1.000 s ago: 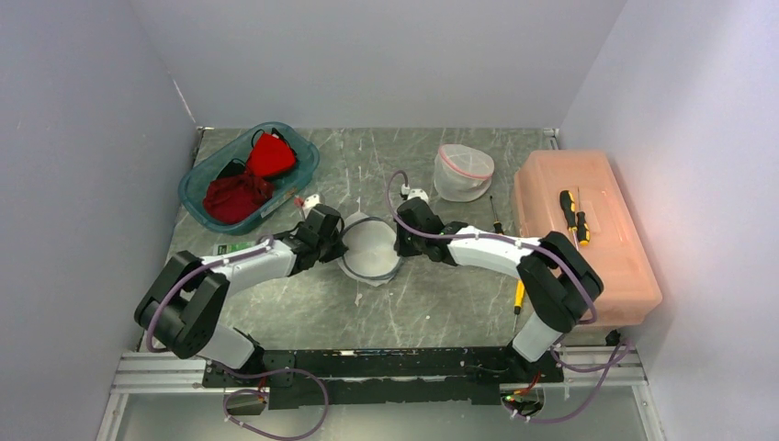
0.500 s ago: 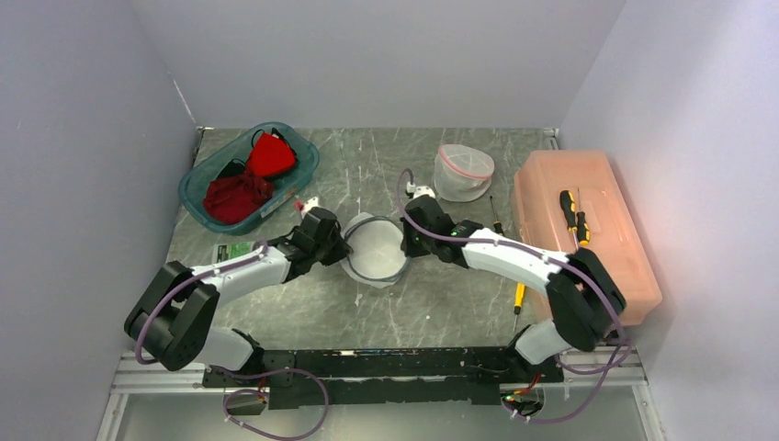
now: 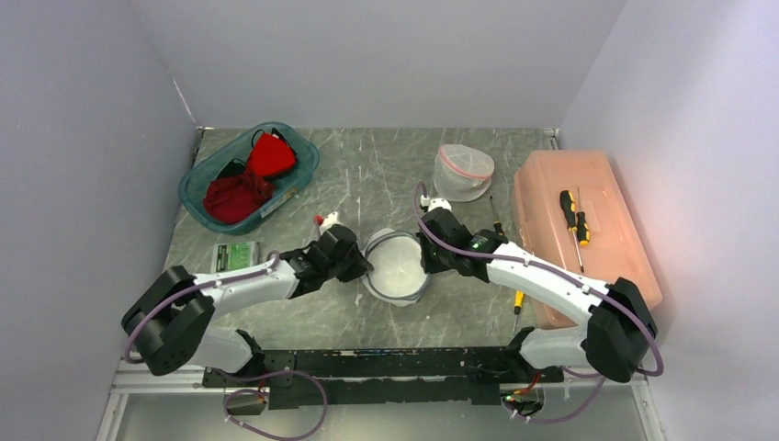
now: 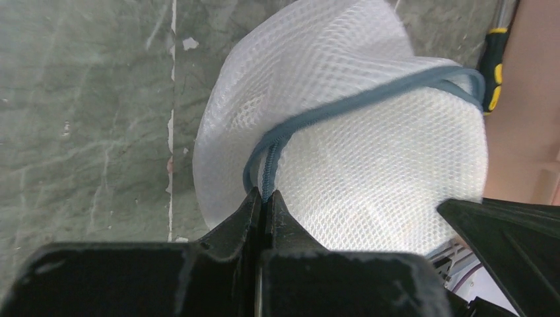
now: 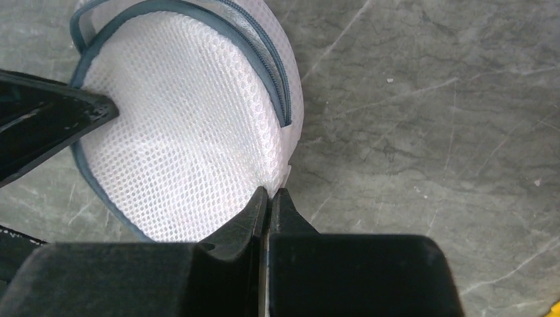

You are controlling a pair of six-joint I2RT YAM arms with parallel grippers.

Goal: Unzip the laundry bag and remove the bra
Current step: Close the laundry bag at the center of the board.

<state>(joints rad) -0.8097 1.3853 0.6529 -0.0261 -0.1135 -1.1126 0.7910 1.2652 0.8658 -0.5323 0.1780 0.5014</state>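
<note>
Gripping the white mesh laundry bag (image 3: 397,268) from both sides at the centre of the top view, the arms look set for the unzipping step. The left gripper (image 4: 265,198) is pressed together on the blue-grey zipper band (image 4: 343,105), and the right gripper (image 5: 269,195) pinches the mesh edge opposite. The zipper band looks closed, and the bra cannot be made out inside. Next, one gripper must find the slider, which cannot be located here, while the other anchors the bag.
</note>
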